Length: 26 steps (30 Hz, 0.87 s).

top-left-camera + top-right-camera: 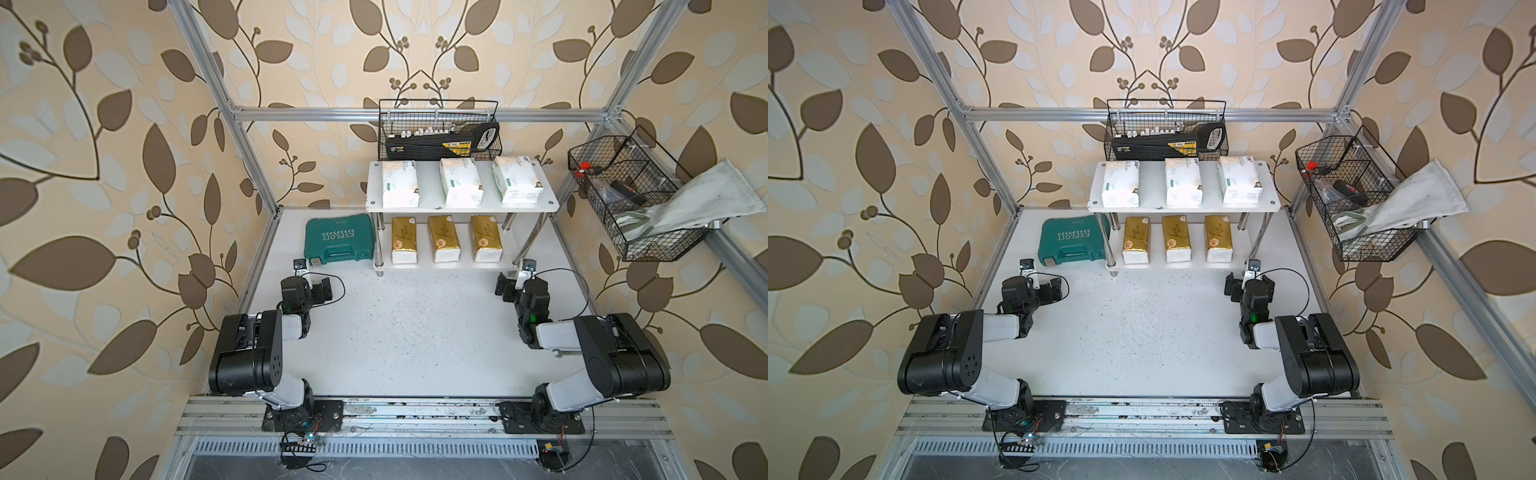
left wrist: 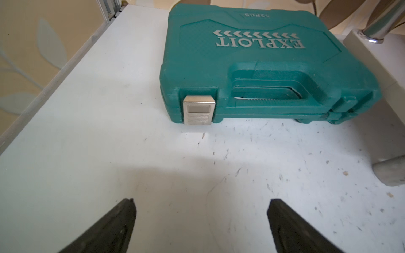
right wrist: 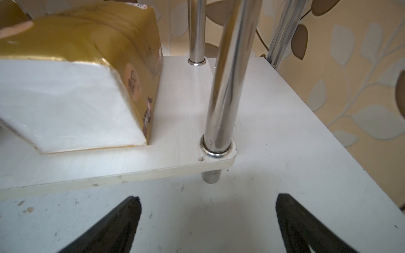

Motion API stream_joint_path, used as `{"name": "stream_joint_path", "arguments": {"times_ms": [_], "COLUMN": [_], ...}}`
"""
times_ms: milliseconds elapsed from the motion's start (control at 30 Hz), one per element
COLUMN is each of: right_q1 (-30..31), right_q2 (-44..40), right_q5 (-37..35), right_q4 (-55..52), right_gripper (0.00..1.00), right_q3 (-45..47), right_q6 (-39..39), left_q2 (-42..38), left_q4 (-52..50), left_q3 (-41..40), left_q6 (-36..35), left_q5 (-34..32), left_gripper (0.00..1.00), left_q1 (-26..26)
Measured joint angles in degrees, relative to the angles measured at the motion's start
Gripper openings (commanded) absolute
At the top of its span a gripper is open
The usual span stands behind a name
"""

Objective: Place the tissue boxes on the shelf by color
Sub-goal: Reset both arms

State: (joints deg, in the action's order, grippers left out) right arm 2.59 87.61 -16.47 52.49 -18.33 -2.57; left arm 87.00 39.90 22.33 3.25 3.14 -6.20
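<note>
The shelf (image 1: pixel 429 187) (image 1: pixel 1152 187) stands at the back of the table. Three white tissue boxes (image 1: pixel 400 185) (image 1: pixel 1182 181) lie side by side on its top board. Three gold ones (image 1: pixel 444 237) (image 1: pixel 1177 237) lie on its lower board. My left gripper (image 1: pixel 323 289) (image 2: pixel 202 204) is open and empty over bare table, in front of the green case. My right gripper (image 1: pixel 504 286) (image 3: pixel 209 198) is open and empty just before the shelf's front right chrome leg (image 3: pixel 228 76), with the rightmost gold box (image 3: pixel 76 43) on the lower board (image 3: pixel 182 105) ahead of it.
A green tool case (image 1: pixel 338 243) (image 2: pixel 252 65) lies left of the shelf, close against it. One black wire basket (image 1: pixel 440 133) hangs behind the shelf. Another basket (image 1: pixel 623 195) with a grey cloth (image 1: pixel 702 199) hangs on the right frame rail.
</note>
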Motion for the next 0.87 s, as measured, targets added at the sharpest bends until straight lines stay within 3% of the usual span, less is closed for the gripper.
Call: {"name": "stream_joint_path", "arguments": {"times_ms": [867], "right_q1": [0.0], "right_q2": [0.0], "right_q5": [0.0], "right_q4": [0.0], "right_gripper": [0.99], "right_q3": [-0.2], "right_q6": [0.0], "left_q2": [0.0], "left_q4": [-0.9], "left_q3": [0.4], "left_q6": [0.1], "left_q5": [0.5], "left_gripper": [0.99], "left_q1": [-0.9]}}
